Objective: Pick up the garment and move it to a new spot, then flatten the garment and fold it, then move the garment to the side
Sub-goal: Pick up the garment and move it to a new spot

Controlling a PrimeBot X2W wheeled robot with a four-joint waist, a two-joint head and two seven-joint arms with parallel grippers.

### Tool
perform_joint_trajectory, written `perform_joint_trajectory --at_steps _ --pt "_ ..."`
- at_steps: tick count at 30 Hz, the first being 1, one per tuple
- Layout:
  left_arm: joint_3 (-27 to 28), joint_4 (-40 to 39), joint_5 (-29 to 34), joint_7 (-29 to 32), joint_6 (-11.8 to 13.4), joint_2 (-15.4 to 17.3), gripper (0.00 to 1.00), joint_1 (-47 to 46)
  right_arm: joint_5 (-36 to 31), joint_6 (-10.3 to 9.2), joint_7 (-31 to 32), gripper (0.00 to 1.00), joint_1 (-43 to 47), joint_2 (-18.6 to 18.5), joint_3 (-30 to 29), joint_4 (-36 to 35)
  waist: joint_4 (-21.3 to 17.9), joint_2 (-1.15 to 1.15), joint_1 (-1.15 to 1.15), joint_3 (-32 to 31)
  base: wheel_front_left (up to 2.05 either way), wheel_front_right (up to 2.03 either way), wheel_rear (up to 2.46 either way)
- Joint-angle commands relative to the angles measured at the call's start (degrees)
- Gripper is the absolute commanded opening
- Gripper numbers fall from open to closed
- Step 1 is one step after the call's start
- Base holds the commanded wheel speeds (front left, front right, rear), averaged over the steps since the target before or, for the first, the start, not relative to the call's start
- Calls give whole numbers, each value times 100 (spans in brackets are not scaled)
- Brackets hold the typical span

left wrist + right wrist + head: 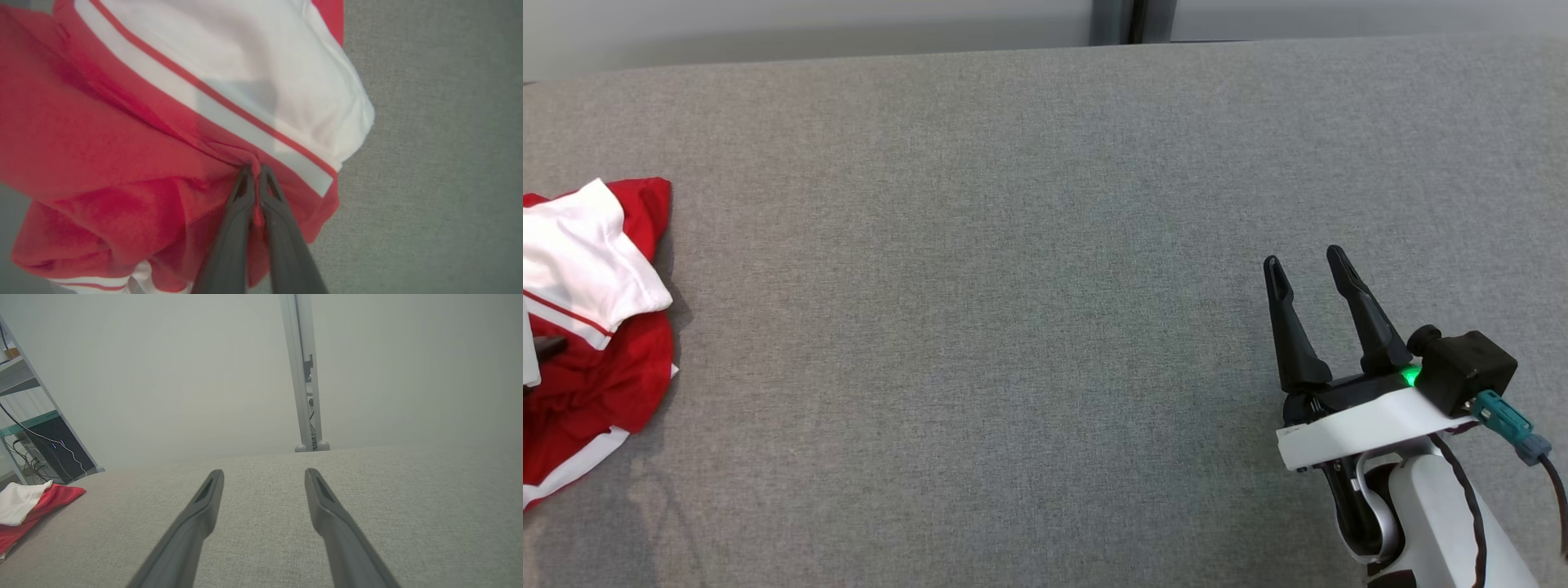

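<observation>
My left claw (256, 168) is pinched tight on a ridge of red cloth in the garment (122, 155), a red-and-white heap lying crumpled at the left edge of the grey desk (1013, 327). My right claw (1304, 257) hovers well apart to the right, fingers spread wide, holding nothing. Beyond the desk's far edge stands a pale post (304, 375).
</observation>
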Motion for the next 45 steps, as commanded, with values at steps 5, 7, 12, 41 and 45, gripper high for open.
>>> perform_joint_trajectory --at_steps 5,7,12,41,45 --pt "-78 -61 -164 -164 -6 35 0 30 40 13 -11 100 -28 -41 16 19 55 0 0 -119 0 0 0" --pt "-127 -176 -196 -262 -6 59 0 -7 42 13 -11 100 1 -40 21 30 72 0 0 -162 0 0 0" --pt "-278 -642 -376 -480 -6 55 0 -134 59 13 -11 100 95 -40 6 67 128 0 0 -322 0 0 0" --pt "-1628 -3145 -996 -1650 -1 -1318 0 -1417 400 13 -10 100 447 -41 -130 51 -1197 0 0 -1241 0 0 0" --pt "-1384 -3118 -1144 -2293 40 -1934 0 -1792 352 13 -10 100 458 -38 -235 31 -1323 0 0 -1199 0 0 0"
